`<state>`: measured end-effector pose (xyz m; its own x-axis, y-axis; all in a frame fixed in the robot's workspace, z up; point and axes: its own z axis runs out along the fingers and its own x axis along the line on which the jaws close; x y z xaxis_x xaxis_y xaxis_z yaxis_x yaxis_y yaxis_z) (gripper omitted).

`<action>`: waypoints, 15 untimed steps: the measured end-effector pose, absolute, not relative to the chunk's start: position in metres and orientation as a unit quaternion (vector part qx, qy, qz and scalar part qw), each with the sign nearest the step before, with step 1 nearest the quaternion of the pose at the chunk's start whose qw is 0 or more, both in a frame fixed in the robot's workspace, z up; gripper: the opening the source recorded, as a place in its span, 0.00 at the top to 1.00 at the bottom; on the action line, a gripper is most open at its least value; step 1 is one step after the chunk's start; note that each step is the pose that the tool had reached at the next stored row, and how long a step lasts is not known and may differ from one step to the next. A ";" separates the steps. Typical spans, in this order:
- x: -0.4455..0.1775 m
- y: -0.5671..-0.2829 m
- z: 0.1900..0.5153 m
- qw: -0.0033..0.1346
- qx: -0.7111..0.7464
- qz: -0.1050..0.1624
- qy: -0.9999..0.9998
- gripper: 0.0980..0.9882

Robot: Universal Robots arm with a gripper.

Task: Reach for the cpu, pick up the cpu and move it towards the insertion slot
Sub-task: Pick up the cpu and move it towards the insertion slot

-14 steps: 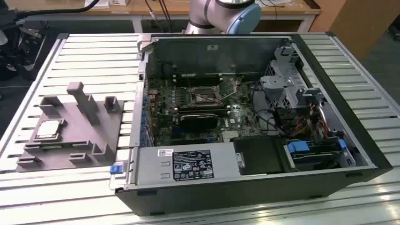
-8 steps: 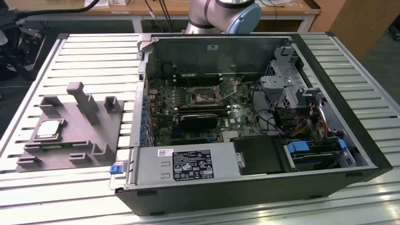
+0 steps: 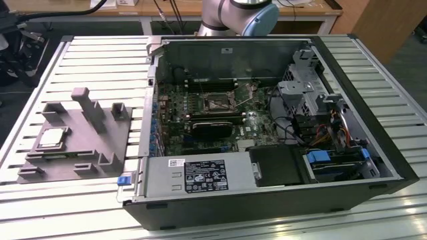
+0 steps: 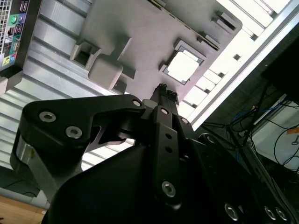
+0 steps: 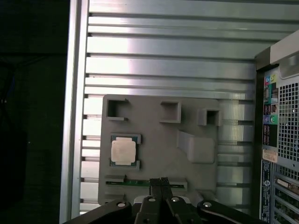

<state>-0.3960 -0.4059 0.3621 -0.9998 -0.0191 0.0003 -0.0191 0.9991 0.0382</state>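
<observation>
on the grey fixture [image 3: 73, 145], seated flat in a shallow square pocket, lies the cpu [image 3: 52, 138], its silver top up and a thin greenish rim showing around it. in the exterior view it sits near the fixture's nine o'clock edge, with a tall upright post [image 3: 87, 107] at about one o'clock from it. both wrist views show the same chip [image 5: 124, 150] [image 4: 182, 66] resting in its pocket with nothing touching it.

the pincer [image 5: 161, 180] [image 4: 163, 87] hangs above the fixture [image 5: 154, 140], near the cpu but clearly apart from it. its fingers are pressed together, narrow, with nothing between them. in the first wrist view its tips are over a thin green strip [image 5: 135, 183] lying in a groove of the fixture.

the insertion slot [image 3: 217, 102] sits on the motherboard [image 3: 180, 135] inside the open computer case [image 3: 383, 165], well apart from the cpu at about three o'clock from it in the exterior view. a larger black block [image 3: 213, 127] lies just at six o'clock from the slot, and a grey power supply box [image 3: 200, 175] is along the case's six o'clock side.

fixture and case rest side by side on the slatted metal table [image 3: 100, 55]; the arm's base [image 3: 240, 17] stands at twelve o'clock of the case.
</observation>
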 end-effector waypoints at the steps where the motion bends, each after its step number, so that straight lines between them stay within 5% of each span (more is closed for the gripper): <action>1: -0.396 -0.406 0.362 0.000 0.010 -0.019 -1.000 0.99; 15: -0.400 -0.406 0.355 0.000 0.010 -0.019 -1.000 0.99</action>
<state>-0.3997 -0.4059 0.3548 -0.9998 -0.0191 0.0002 -0.0191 0.9991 0.0382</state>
